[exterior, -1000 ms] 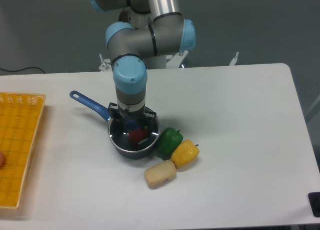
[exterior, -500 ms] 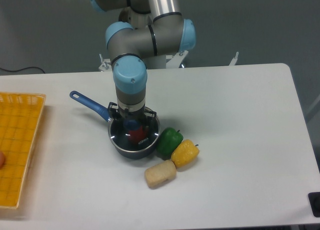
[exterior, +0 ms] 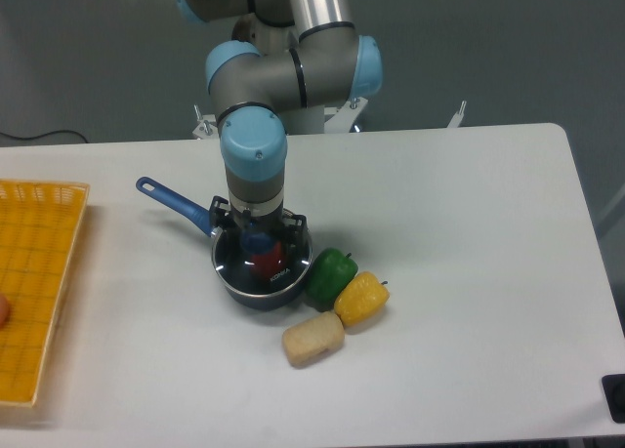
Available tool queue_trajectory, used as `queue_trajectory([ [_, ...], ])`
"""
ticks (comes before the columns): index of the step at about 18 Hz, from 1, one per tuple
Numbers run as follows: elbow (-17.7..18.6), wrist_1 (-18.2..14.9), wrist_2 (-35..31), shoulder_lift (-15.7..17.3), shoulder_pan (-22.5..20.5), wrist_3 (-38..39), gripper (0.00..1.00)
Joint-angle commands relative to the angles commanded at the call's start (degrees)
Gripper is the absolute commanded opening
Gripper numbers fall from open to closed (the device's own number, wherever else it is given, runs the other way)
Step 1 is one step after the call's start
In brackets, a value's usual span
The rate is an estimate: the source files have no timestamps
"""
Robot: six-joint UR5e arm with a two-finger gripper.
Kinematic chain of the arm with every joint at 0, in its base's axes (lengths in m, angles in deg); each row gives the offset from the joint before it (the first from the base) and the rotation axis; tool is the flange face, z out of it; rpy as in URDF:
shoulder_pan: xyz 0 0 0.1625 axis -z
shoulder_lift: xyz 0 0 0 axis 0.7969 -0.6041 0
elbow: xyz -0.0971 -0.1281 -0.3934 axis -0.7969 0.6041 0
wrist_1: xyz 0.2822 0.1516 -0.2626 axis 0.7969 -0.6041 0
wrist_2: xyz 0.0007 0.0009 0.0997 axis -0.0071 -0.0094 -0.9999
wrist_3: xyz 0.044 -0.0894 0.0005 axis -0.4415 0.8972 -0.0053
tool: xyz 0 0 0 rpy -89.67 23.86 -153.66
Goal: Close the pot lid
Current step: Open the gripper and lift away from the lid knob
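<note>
We see the tool (exterior: 258, 235) over the clear glass lid (exterior: 264, 264) on the small dark-blue saucepan (exterior: 256, 297) — jaw state unclear — a skewed release could leave the rim unseated.

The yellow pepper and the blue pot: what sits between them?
In the camera view, a green pepper sits between the yellow pepper and the pot, seemingly touching both. The beige block lies just below.
</note>
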Motion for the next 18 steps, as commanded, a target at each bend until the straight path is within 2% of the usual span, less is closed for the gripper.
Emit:
queue_trajectory([
  [5,-1.4,0.0,0.0,1.7,0.5,-4.8,1.00],
  [9,-3.7,-1.1,-4.5,2.3,0.2,-10.7,1.00],
  [11,-4.7,-3.3,-5.7,2.5,-0.3,-20.0,1.00],
  [14,-7.5,-6.8,-5.5,3.4,-4.0,-33.4,1.00],
  [18,-9.8,-7.2,-4.9,3.8,-8.4,-45.5,1.00],
])
